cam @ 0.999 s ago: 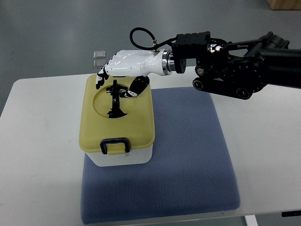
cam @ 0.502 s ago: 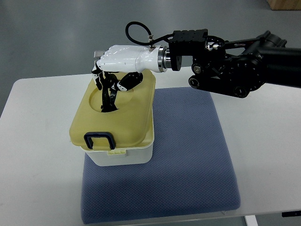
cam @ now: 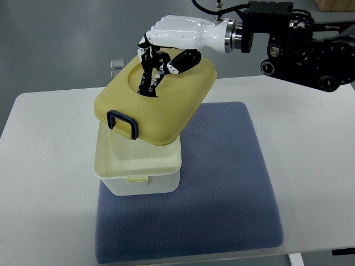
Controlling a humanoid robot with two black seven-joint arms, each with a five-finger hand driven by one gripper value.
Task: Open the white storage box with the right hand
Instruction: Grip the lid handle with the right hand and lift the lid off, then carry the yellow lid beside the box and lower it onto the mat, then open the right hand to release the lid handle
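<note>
The white storage box [cam: 138,172] stands on the back left part of a blue mat [cam: 222,188], its top now uncovered. Its yellow lid [cam: 161,105] hangs tilted above the box, clear of the rim, with the dark blue latch [cam: 123,123] at its lower left edge. My right hand [cam: 158,64], white with black fingers [cam: 150,75], comes in from the upper right and is shut on the black handle in the lid's round recess. The left arm does not show.
The mat lies on a white table [cam: 50,166] whose far edge runs behind the box. A small clear object [cam: 116,65] sits just beyond that edge. The black right forearm [cam: 299,41] spans the upper right.
The right hand closed on the lid's handle, then lifted the lid up and to the right off the box. The lid now tilts in the air and the box is uncovered.
</note>
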